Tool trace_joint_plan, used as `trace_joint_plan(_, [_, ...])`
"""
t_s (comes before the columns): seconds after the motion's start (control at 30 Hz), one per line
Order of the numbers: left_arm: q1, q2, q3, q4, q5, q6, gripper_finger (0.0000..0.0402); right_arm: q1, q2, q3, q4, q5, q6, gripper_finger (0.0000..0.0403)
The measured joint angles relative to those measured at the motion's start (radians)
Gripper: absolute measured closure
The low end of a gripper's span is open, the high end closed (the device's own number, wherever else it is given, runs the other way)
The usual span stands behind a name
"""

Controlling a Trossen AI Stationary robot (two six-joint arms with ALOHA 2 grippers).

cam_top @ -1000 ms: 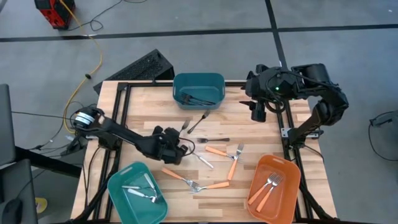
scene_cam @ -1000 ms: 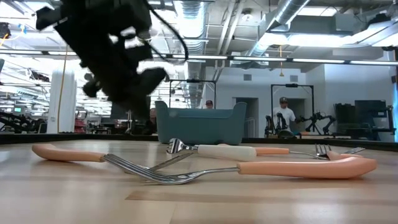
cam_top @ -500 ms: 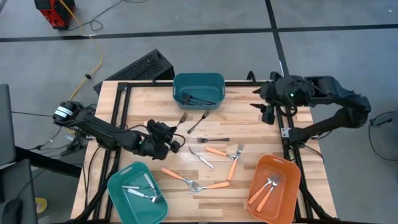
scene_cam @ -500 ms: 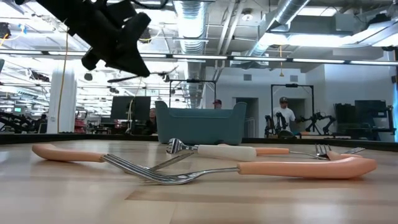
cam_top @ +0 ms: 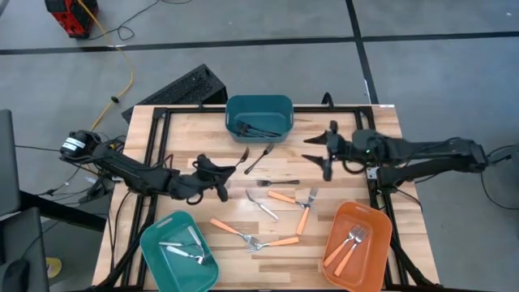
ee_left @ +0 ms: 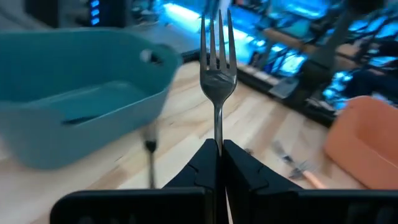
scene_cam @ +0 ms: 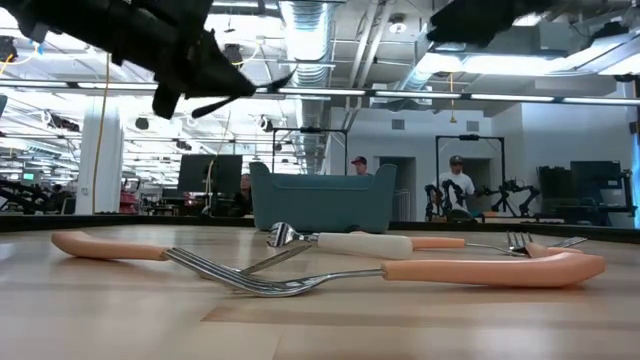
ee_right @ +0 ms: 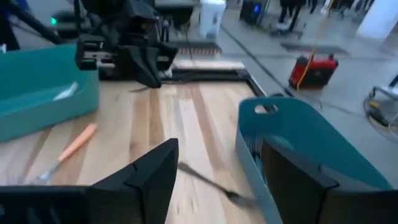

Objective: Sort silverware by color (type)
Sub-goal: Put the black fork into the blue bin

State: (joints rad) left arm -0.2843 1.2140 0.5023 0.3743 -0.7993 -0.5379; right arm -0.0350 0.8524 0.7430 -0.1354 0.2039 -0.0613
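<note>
Three bins (cam_top: 259, 117), about a dozen forks (cam_top: 277, 242)

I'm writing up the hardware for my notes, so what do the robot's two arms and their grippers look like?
Both arms are dark, nearly black, built of slim jointed links. The left arm ends at a rounded base joint with a pale ring, and cables trail from it. The left gripper has two black, wedge-shaped fingers. The right gripper has the same wedge-shaped black fingers.

No legible txt or labels.
</note>
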Motion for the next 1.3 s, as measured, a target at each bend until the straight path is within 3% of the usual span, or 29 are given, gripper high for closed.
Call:
trace_joint_plan(0.13, [0.019, 0.0, -0.003, 0.14, 0.083, 0.156, 0.0402, -0.015, 0.052, -0.132, 0.292, -0.023, -0.003, 0.0148])
trace_joint_plan(0.27, [0.07, 0.0, -0.003, 0.257, 0.212, 0.254, 0.0401, -0.028, 0.145, -0.205, 0.594, -0.143, 0.012, 0.0148])
trace_joint_plan(0.37, [0.122, 0.0, -0.003, 0.29, 0.293, 0.277, 0.0401, -0.031, 0.246, -0.209, 0.727, -0.188, 0.016, 0.0148])
trace_joint_plan(0.67, [0.202, 0.0, -0.003, 0.465, 0.518, 0.36, 0.0401, -0.041, 0.511, -0.207, 1.102, -0.186, 0.024, 0.0147])
trace_joint_plan(0.87, [0.226, 0.017, -0.003, 0.521, 0.64, 0.362, 0.0401, -0.054, 0.65, -0.123, 1.225, -0.262, 0.035, 0.0147])
trace_joint_plan(1.1, [0.243, 0.017, -0.017, 0.61, 0.762, 0.388, 0.0401, -0.051, 0.76, 0.021, 1.23, -0.379, 0.028, 0.0147])
trace_joint_plan(1.3, [0.248, 0.017, -0.07, 0.705, 0.775, 0.384, 0.0401, -0.053, 0.806, 0.105, 1.208, -0.417, 0.003, 0.0147])
